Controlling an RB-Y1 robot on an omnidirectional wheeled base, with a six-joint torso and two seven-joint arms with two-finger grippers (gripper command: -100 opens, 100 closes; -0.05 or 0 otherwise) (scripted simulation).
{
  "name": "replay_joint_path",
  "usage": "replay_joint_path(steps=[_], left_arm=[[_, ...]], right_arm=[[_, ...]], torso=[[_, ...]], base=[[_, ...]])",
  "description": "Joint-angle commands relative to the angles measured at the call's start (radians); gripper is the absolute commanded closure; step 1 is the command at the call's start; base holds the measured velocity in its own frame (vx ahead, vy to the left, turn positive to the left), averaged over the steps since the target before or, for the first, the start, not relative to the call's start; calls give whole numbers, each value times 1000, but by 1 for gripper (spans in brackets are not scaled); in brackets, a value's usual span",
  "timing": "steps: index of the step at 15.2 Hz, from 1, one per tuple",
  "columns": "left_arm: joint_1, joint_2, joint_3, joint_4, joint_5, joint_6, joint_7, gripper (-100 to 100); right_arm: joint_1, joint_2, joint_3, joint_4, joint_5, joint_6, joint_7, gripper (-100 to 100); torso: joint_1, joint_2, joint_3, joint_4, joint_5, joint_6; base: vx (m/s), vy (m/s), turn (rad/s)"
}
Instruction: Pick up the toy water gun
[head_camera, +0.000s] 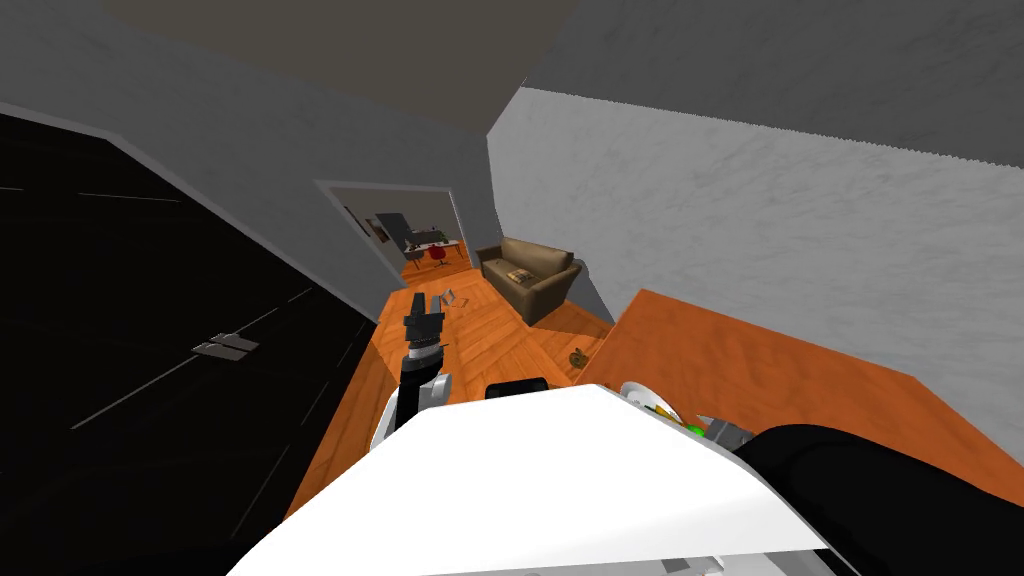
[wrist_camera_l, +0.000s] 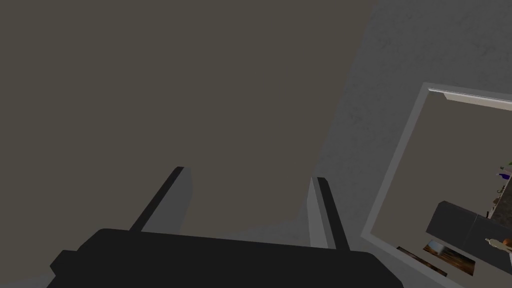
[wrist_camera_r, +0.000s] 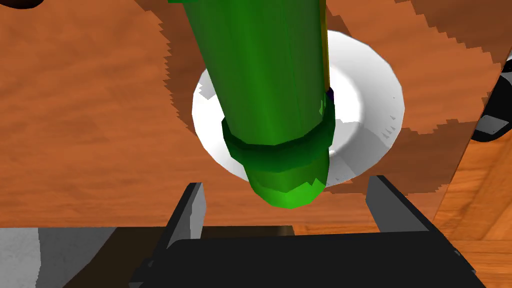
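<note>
The toy water gun is a thick green barrel with a darker green ring near its tip. It lies over a white plate on the wooden table. My right gripper is open, and the gun's tip reaches into the gap between its two fingers without either finger touching it. From the head view, a bit of the green gun shows beside the plate and the right gripper. My left gripper is raised over the floor, open and empty.
The orange-brown table fills the right side, with its near edge by my chest. A brown sofa stands against the far wall beside a doorway. A small object lies on the floor. A black area lies to the left.
</note>
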Motion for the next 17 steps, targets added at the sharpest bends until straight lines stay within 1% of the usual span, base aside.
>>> replay_joint_path(steps=[1, 2, 3, 4, 5, 6, 8, 9, 10, 14, 15, 16, 17], left_arm=[[0, 0, 0, 0, 0, 0, 0, 0], [0, 0, 0, 0, 0, 0, 0, 0], [0, 0, 0, 0, 0, 0, 0, 0], [0, 0, 0, 0, 0, 0, 0, 0], [0, 0, 0, 0, 0, 0, 0, 0], [0, 0, 0, 0, 0, 0, 0, 0], [0, 0, 0, 0, 0, 0, 0, 0], [0, 0, 0, 0, 0, 0, 0, 0], [0, 0, 0, 0, 0, 0, 0, 0], [0, 0, 0, 0, 0, 0, 0, 0], [0, 0, 0, 0, 0, 0, 0, 0], [0, 0, 0, 0, 0, 0, 0, 0], [0, 0, 0, 0, 0, 0, 0, 0]], right_arm=[[38, -21, 13, 8, 35, 4, -13, -100], [38, -21, 13, 8, 35, 4, -13, -100], [58, -29, 28, 25, 60, 3, -19, -100], [65, -30, 33, 29, 67, 2, -22, -100], [58, -15, 14, 30, 49, -6, 1, -100], [45, 11, 37, 51, 56, 10, 12, -100], [26, 39, 59, 70, 62, 27, 21, -100], [27, 26, 49, 70, 60, 10, 19, -100], [26, 30, 53, 71, 61, 15, 21, 100], [26, 30, 53, 70, 61, 14, 21, 100], [52, 0, 28, 43, 54, 3, 8, 100], [63, -16, 15, 32, 51, -7, 2, 100], [58, -3, 30, 32, 55, 11, 5, 100]], torso=[[0, 0, 0, 0, 0, 0], [1, 1, 0, 0, 0, 0], [2, 1, 0, 0, 0, 0], [2, 1, 1, 0, 0, 0], [1, 2, 1, 0, 0, 0], [2, 1, 1, 0, 0, 0], [2, -3, -1, 0, 0, 0], [1, -4, -2, -1, 0, 0], [2, -4, -2, -1, 0, 0], [3, -3, -2, 0, 0, 0], [3, -3, -2, 0, 0, 0], [4, -3, -2, -1, 2, 0], [6, -2, -1, 0, 2, 1]], base=[[-48, -32, 139], [-48, -23, 102], [-51, -29, 138], [-56, -40, 114], [-34, -28, 27], [1, -21, 78], [32, -30, 141], [27, -23, 49], [8, -9, 3], [0, 0, 0], [-8, 13, -103], [-27, 35, -173], [-21, 25, -70]])
